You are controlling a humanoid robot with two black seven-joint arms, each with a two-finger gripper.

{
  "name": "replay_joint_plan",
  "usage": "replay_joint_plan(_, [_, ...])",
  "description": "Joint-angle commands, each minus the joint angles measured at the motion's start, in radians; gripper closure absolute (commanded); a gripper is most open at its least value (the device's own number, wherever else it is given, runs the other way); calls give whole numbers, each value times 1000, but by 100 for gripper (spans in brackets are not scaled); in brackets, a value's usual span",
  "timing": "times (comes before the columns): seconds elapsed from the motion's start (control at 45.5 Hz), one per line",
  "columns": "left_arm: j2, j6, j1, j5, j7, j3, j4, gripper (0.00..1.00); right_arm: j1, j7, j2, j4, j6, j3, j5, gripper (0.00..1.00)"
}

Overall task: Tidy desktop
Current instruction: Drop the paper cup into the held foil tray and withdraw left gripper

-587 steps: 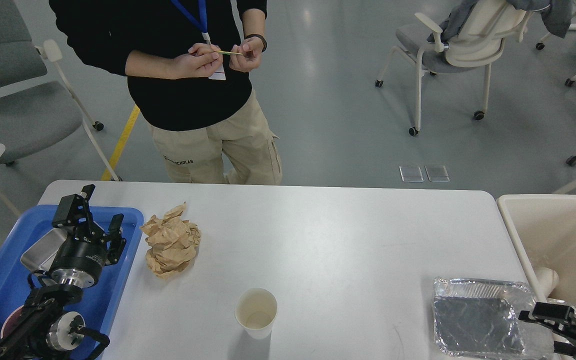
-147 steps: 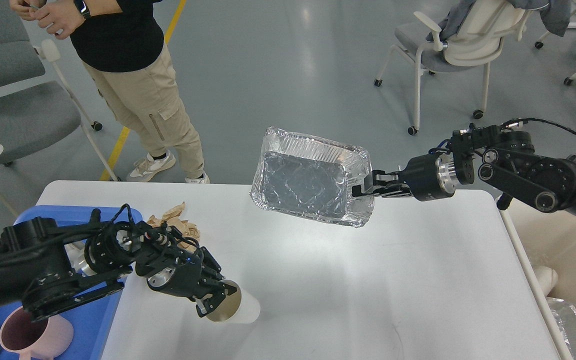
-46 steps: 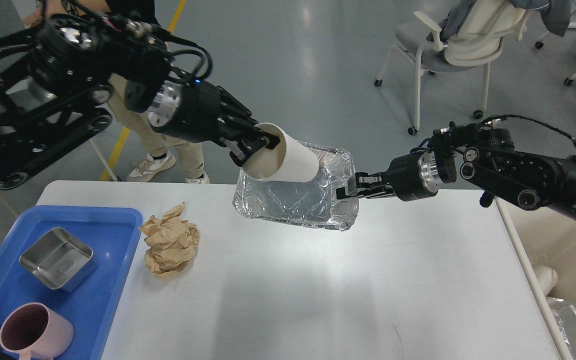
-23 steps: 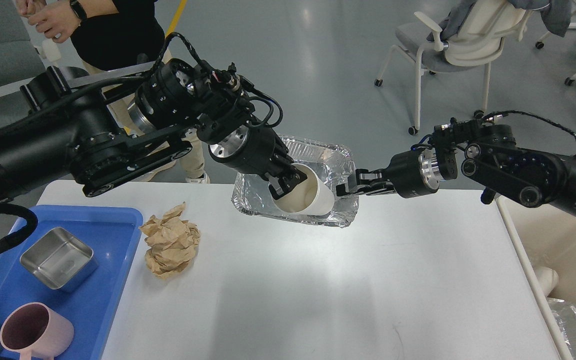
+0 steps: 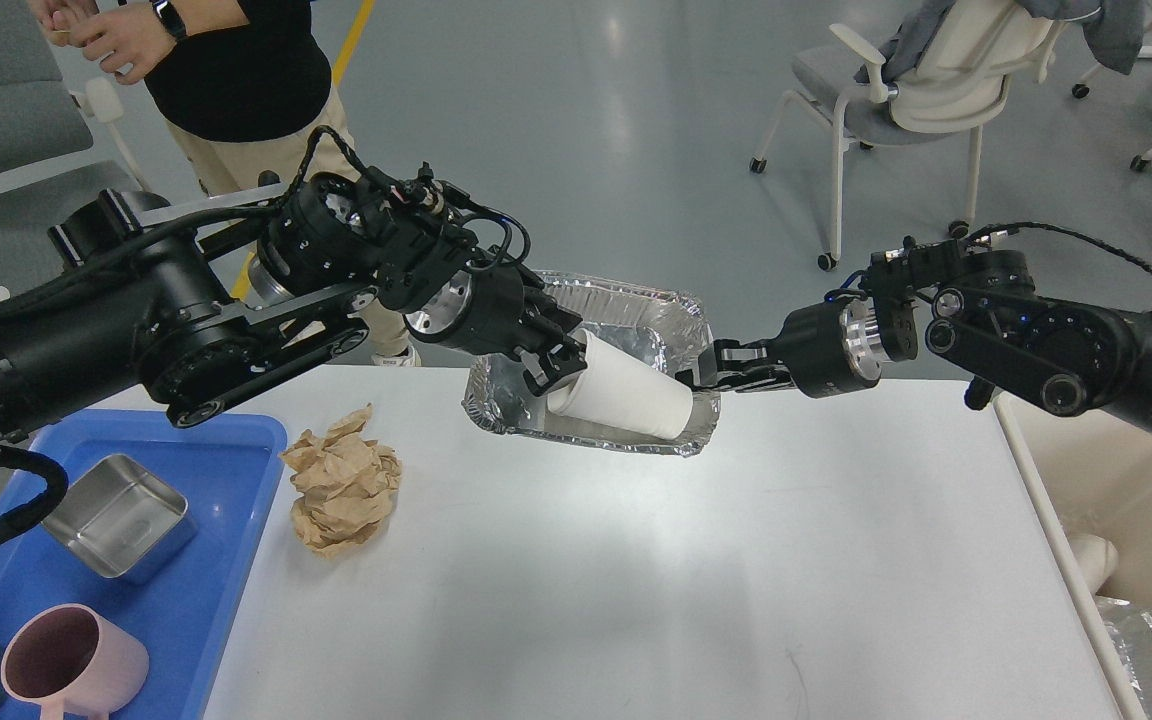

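The white desktop (image 5: 636, 570) fills the lower half of the view. My right gripper (image 5: 704, 378) is shut on the right rim of a foil tray (image 5: 636, 320) and holds it above the desktop's far edge. My left gripper (image 5: 554, 368) is shut on the rim of a white paper cup (image 5: 626, 400). The cup lies tilted on its side inside the foil tray, its base pointing right. A crumpled brown paper ball (image 5: 343, 480) lies on the desktop at the left.
A blue tray (image 5: 206, 600) at the left holds a steel box (image 5: 116, 517) and a pink mug (image 5: 71, 665). A cream bin (image 5: 1126, 500) stands off the right edge. A person (image 5: 236, 90) stands beyond the table's far left.
My left gripper has tipped the cup further onto its side inside the foil tray; its open end no longer shows. The right gripper and tray hold nearly still. The person has shifted slightly.
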Motion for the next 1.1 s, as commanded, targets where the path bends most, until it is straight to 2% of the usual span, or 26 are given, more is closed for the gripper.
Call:
replay_joint_plan(0.0, [10, 16, 4, -22, 5, -9, 3, 6, -4, 0, 1, -2, 0, 0, -2, 100])
replay_joint_plan(0.264, [74, 65, 67, -126, 10, -144, 3, 5, -10, 0, 0, -3, 0, 0, -2, 100])
replay_joint_plan(0.373, [120, 97, 166, -190, 30, -270, 0, 4, -15, 0, -5, -5, 0, 0, -2, 100])
replay_joint_plan(0.527, [171, 100, 313, -272, 42, -467, -14, 3, -18, 0, -3, -6, 0, 0, -3, 100])
replay_joint_plan(0.703, [198, 99, 508, -350, 83, -743, -24, 3, -16, 0, -5, -8, 0, -1, -2, 100])
replay_joint_plan(0.813, [220, 96, 649, -453, 132, -889, -29, 3, -16, 0, -3, -8, -2, -1, -2, 100])
replay_joint_plan(0.988, [321, 100, 866, -625, 283, -998, -76, 3, -18, 0, -2, -9, -2, -1, -2, 100])
replay_joint_plan(1.076, [369, 123, 996, -689, 316, -1055, -115, 3, -18, -2, 0, -9, -2, -1, -2, 100])
